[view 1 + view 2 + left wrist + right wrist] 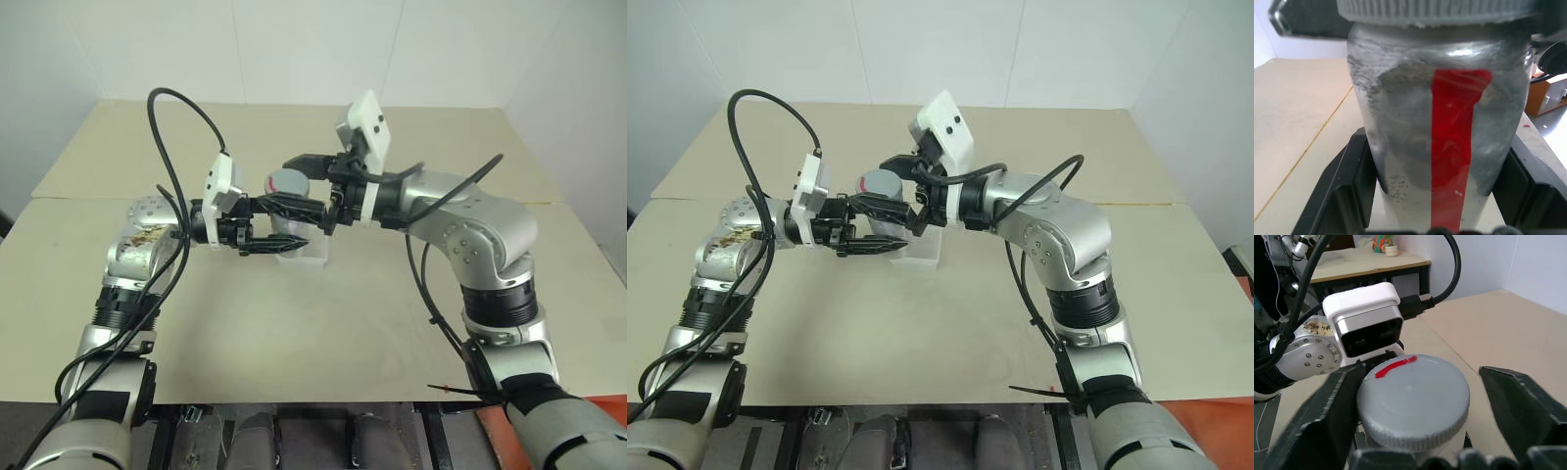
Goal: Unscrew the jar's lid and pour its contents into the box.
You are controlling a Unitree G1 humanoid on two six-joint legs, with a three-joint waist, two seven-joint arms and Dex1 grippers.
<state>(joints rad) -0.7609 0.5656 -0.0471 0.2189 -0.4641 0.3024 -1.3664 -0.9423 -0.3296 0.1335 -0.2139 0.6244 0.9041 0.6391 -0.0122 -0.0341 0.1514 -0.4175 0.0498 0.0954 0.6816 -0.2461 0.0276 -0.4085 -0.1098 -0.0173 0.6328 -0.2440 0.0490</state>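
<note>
Matte beige table (294,333), left gripper (277,242) clamping silvery cylindrical jar (1435,147), right gripper (1413,404) parted around ribbed grey lid (1413,399)

1 jar (1435,147), 1 lid (1413,399), 1 box (312,253), 2 tools.

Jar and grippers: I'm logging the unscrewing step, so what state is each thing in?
jar: upright, clamped in left gripper
lid: on the jar
right gripper: fingers either side of lid, gap on one side
box: on the table, behind the jar
</note>
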